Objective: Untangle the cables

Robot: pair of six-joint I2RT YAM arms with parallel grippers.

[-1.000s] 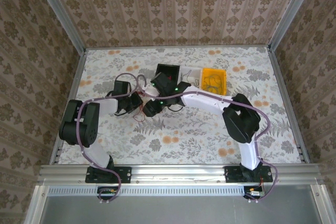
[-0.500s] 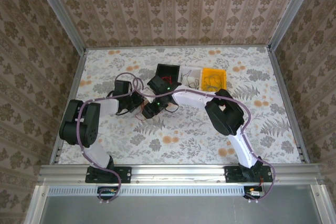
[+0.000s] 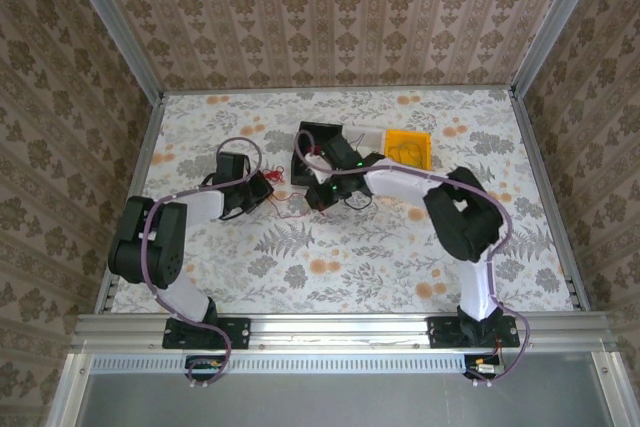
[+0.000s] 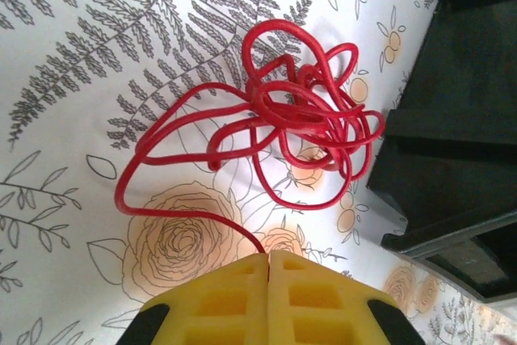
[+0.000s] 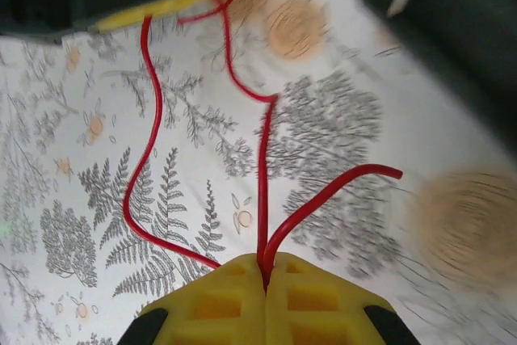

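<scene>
1. left gripper [image 4: 268, 258] is clenched on one end of the red cable [image 4: 284, 107]; its knot lies on the table [image 4: 65, 224] at twelve o'clock.
2. right gripper [image 5: 265, 268] pinches two strands.
3. risk: pulling apart could tighten the knot, or a strand could slip free.

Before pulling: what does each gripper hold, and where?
Both hold red cable: left gripper pinches one strand off the tangle; right gripper pinches several strands together.
</scene>
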